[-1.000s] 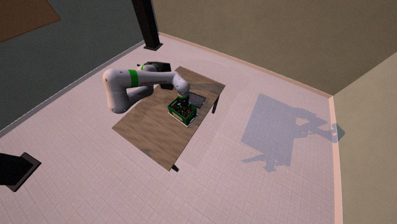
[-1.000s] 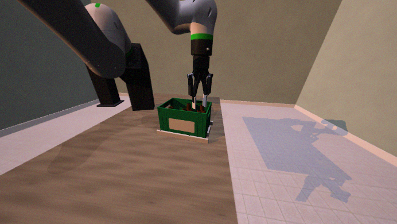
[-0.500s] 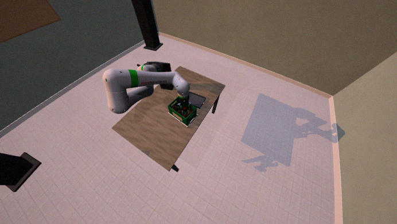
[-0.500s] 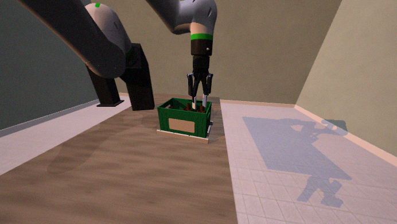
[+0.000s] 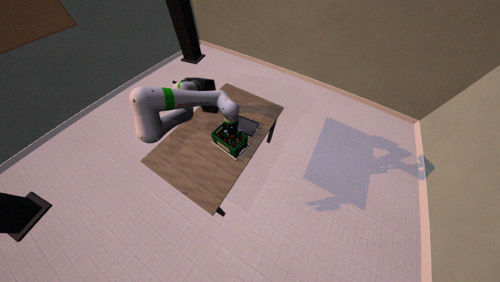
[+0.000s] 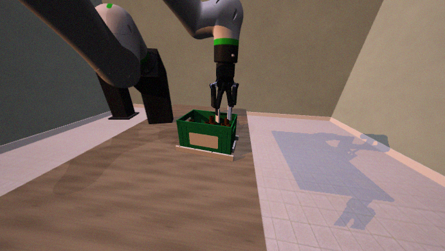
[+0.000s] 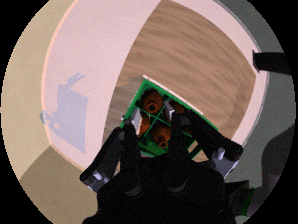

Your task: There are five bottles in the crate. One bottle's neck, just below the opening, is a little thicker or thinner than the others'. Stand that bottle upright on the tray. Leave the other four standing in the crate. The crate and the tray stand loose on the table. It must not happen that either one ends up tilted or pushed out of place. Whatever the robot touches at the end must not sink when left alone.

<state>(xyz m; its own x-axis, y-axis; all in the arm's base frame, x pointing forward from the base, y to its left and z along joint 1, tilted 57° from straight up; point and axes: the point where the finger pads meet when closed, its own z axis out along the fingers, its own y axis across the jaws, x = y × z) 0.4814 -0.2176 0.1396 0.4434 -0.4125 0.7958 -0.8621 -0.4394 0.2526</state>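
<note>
The green crate (image 6: 206, 136) stands on the wooden table and holds several brown bottles (image 6: 211, 120); only their tops show above the rim. In the wrist view, three orange-brown bottle tops (image 7: 152, 103) (image 7: 161, 137) show in the crate's cells. My gripper (image 6: 222, 116) hangs straight down over the right rear part of the crate. Its fingers are partly open, with the tips at rim height on either side of a bottle top (image 6: 225, 122). I see nothing clamped between them. The dark tray (image 5: 248, 126) lies flat on the table just behind the crate.
The crate (image 5: 227, 145) sits on a thin light base board near the table's right edge. The arm's base and a dark pillar (image 6: 154, 87) stand behind the table on the left. The crate's inner dividers lie close around the fingers.
</note>
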